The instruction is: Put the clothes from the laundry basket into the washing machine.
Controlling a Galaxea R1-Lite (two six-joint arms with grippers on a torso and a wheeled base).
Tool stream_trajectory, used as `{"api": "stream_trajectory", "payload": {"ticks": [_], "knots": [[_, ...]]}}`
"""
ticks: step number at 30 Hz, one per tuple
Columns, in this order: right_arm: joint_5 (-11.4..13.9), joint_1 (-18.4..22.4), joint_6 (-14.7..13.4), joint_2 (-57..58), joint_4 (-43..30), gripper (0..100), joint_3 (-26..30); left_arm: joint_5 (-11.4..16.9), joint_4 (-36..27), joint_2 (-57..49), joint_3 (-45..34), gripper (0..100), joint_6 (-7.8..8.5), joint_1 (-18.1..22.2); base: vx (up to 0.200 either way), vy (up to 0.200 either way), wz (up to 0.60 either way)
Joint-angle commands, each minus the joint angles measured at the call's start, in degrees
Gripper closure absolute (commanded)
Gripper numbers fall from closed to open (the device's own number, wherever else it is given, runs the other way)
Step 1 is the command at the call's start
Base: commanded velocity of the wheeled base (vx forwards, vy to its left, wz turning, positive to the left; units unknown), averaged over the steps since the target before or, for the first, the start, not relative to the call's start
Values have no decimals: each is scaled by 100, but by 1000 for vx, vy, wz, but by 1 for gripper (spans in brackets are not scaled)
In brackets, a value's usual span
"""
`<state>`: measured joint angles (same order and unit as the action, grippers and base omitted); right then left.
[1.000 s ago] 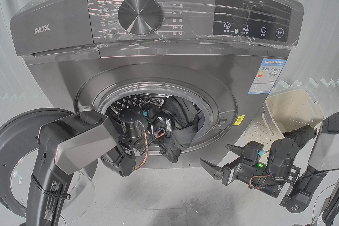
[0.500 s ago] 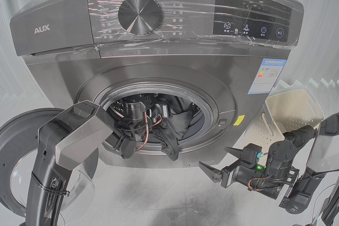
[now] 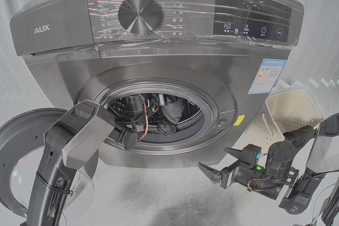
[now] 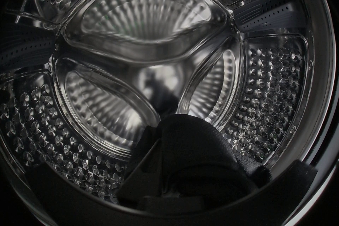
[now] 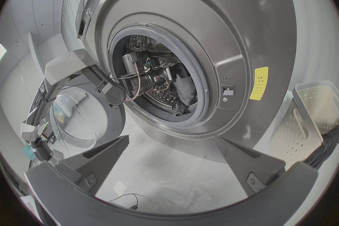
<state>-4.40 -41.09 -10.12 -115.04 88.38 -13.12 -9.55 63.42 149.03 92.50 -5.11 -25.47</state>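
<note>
Since the dark garment [image 3: 172, 113] already sits inside the round opening of the washing machine [image 3: 159, 64], with its bulk past the door seal [image 3: 206, 120], the step in hand looks to be the drop-off of this piece. One twisted end hangs low by the bottom lip of the seal; whether it touches the lip I cannot tell.

The next move, as I judge it, calls for carrying the cloth deeper into the drum [image 4: 148, 22], letting go, and drawing back without dragging that loose end out over the lip.

The left gripper [image 3: 159, 105] is inside the opening and, as far as the wrist view shows, clenched on the garment. The cloth is heaped up right at its fingers and covers one of them, held clear of the drum's back wall.

The right gripper [image 3: 219, 160] hangs low outside the machine, spread wide and holding nothing, well apart from the garment. Just beside that arm stands the laundry basket [image 3: 300, 110], and what shows of its inside is bare. The door [image 3: 14, 152] stands swung open on the robot's left.
</note>
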Motion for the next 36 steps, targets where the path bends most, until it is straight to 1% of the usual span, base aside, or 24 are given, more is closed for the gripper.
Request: {"api": "stream_trajectory", "payload": {"ticks": [1, 6, 7, 11, 17, 18, 19, 21, 23, 24, 27, 31, 35, 36], "knots": [[1, -4, 1, -9, 4, 0, 2, 5, 13, 21, -136, 0, 1, -2, 0, 0, 0], [1, -4, 1, -18, 4, 0, 2, 5, -13, -32, -356, 0, -25, -29, 0, 0, 0], [1, -4, 1, -18, 4, 0, 2, 23, -119, -199, -672, 0, -25, -46, 0, 0, 0], [1, -4, 1, -18, 4, 0, 2, 155, -347, -559, -1349, 0, -25, -108, 0, 0, 0], [1, -13, 1, -18, 4, 0, 2, 287, -427, -717, -1771, 0, -8, -187, 0, 0, 0], [1, -21, 1, -18, 4, 0, 2, 374, -523, -779, -2034, 0, 10, -283, 0, 0, 0], [1, -21, 1, -18, 4, 0, 2, 374, -523, -779, -2034, 0, 10, -283, 0, 0, 0], [1, -13, 1, -18, 4, 0, 2, 489, -523, -788, -2289, 0, 54, -389, 0, 0, 0], [1, -13, 1, -18, 4, 0, 2, 515, -523, -788, -2351, 0, 80, -433, 0, 0, 0], [1, -21, 1, -18, 4, 0, 2, 577, -532, -770, -2395, 0, 106, -459, 0, 0, 0], [1, -21, 1, -27, 4, 0, 2, 656, -550, -735, -2439, 0, 124, -530, 0, 0, 0], [1, -83, 1, -27, 4, 0, 2, 735, -550, -533, -2439, 0, 291, -565, 0, 0, 0], [-8, -109, 1, -53, 4, 0, 2, 726, -541, -313, -2333, 0, 309, -565, 0, 0, 0], [-8, -109, 1, -53, 4, 0, 2, 726, -523, -269, -2324, 100, 309, -565, 0, 0, 0]]}}
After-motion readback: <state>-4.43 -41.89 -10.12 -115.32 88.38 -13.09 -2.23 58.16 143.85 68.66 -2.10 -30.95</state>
